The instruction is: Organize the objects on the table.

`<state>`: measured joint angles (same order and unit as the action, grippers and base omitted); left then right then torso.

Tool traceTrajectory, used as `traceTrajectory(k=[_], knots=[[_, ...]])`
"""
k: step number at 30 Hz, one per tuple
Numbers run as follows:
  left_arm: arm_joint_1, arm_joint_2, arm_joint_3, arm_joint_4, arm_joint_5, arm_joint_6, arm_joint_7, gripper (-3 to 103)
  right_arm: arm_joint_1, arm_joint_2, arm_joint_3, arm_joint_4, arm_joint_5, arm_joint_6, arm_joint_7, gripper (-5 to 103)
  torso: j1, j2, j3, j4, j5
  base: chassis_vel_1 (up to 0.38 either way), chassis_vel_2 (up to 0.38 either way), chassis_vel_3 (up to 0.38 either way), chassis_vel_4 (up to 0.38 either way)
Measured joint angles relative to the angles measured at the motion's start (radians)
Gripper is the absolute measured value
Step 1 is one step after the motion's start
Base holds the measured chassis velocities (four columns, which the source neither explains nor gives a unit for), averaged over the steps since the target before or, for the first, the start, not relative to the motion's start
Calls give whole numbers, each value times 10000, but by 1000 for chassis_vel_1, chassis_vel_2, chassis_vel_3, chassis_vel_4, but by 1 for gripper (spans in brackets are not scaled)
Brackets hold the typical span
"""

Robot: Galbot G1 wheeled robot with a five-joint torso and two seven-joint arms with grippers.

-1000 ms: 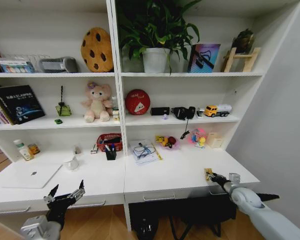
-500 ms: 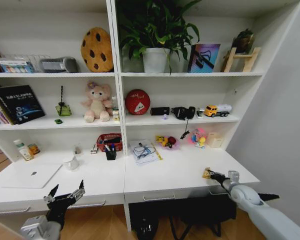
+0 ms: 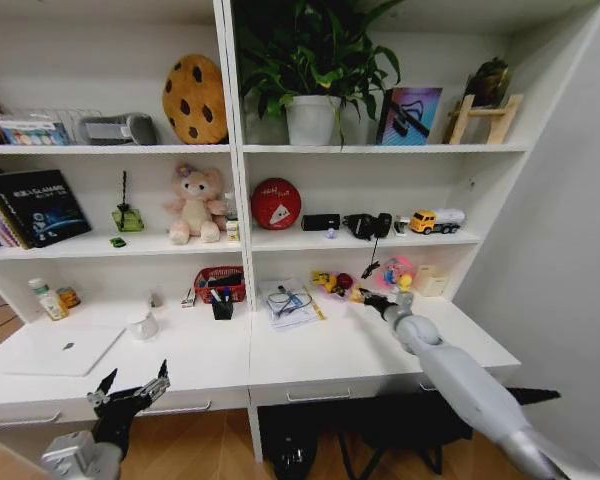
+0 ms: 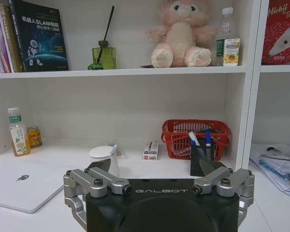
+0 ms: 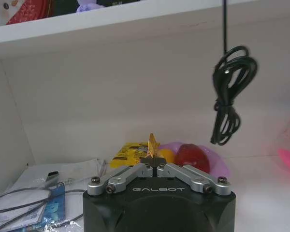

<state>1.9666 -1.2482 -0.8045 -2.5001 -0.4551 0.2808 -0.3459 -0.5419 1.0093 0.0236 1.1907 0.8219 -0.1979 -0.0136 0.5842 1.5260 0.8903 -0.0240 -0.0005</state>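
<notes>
My right gripper [image 3: 365, 297] reaches over the back of the white table [image 3: 360, 350], just under the shelf. It is shut on a thin tan packet [image 5: 152, 144] that stands on edge between the fingers, close to a purple bowl [image 5: 210, 159] holding a red ball. In front of the drawers my left gripper [image 3: 135, 378] is held open well above table height, holding nothing. The silver laptop [image 3: 65, 350] lies at the table's left end, with a teal-lidded jar [image 3: 45, 300] behind it. Pens [image 4: 207, 139] stand in a black holder. A green toy car [image 3: 117, 242] sits on the shelf above.
A red basket [image 3: 218, 284] stands behind the pen holder, and a white cup [image 3: 142, 326] to its left. Papers with a cable [image 3: 288, 303] lie mid-table. A black cord [image 5: 229, 96] hangs from the shelf near the right gripper. A pink toy [image 3: 396, 274] sits at the back right.
My right arm has swung from the table's front right edge to the back, carrying the tan packet up beside the purple bowl. The left arm has not moved.
</notes>
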Motion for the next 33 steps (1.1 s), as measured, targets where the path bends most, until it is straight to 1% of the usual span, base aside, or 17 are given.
traceTrajectory(k=[1,5,6,8,9,10,11,13,14,15,22,24,26,29,30,31,33], knots=[[0,0,0,0,0,0,0,100,0,0,0,0,0,0,0,0,0,0,0,0,0,0,0,0,0],[0,0,0,0,0,0,0,100,599,1002,-296,-1431,-1262,747,-359,0,-1,0,0,-2,2,0,0,0,0],[0,0,0,0,0,0,0,100,599,1002,-296,-1431,-1262,747,-359,0,-1,0,0,-2,2,0,0,0,0],[1,0,0,0,0,0,0,100,1054,1748,-423,-2479,-1688,1401,-610,0,-1,1,0,-2,3,0,0,0,0],[1,0,0,0,0,0,0,100,1054,1748,-423,-2479,-1688,1401,-610,0,-1,1,0,-2,3,0,0,0,0],[0,0,0,0,0,0,0,100,1386,2137,-422,-3170,-2029,1859,-722,0,-1,0,0,6,5,0,0,0,0],[0,0,0,0,0,0,0,100,1386,2137,-422,-3170,-2029,1859,-722,0,-1,0,0,6,5,0,0,0,0],[0,0,0,0,0,0,-1,100,2054,2667,-284,-4453,-2561,2524,-930,0,-1,0,0,5,2,0,0,0,0],[0,0,0,0,0,0,-1,100,2054,2667,-284,-4453,-2561,2524,-930,0,-1,0,0,5,2,0,0,0,0],[0,1,0,0,0,0,0,100,2464,2874,-171,-5139,-2705,2801,-985,0,0,0,-1,3,1,0,0,0,0],[0,0,0,0,0,0,0,100,3155,3204,703,-6456,-2954,3008,-983,0,-1,0,-1,0,4,0,0,0,0],[0,1,0,0,0,0,0,100,3346,3207,1003,-6880,-2953,3049,-1366,0,-2,1,-2,0,3,0,0,0,0],[0,1,0,0,0,0,0,100,3392,3217,1152,-7002,-2983,3048,-1451,0,-2,0,-1,0,4,0,0,0,0],[0,1,1,0,0,0,0,100,3459,3307,1720,-7210,-3179,2781,-1502,-3,-2,0,-1,0,4,0,0,0,0],[0,1,0,0,0,0,0,100,3459,3314,1854,-7210,-3250,2582,-1501,2,-2,0,-1,2,5,0,0,0,0],[0,1,0,0,0,0,0,100,3459,3314,1854,-7210,-3250,2582,-1501,2,-2,0,-1,2,5,0,0,0,0],[0,0,0,0,0,0,0,100,3459,3355,2030,-7304,-3302,2446,-1492,13,-2,1,-2,1,3,0,0,0,0]])
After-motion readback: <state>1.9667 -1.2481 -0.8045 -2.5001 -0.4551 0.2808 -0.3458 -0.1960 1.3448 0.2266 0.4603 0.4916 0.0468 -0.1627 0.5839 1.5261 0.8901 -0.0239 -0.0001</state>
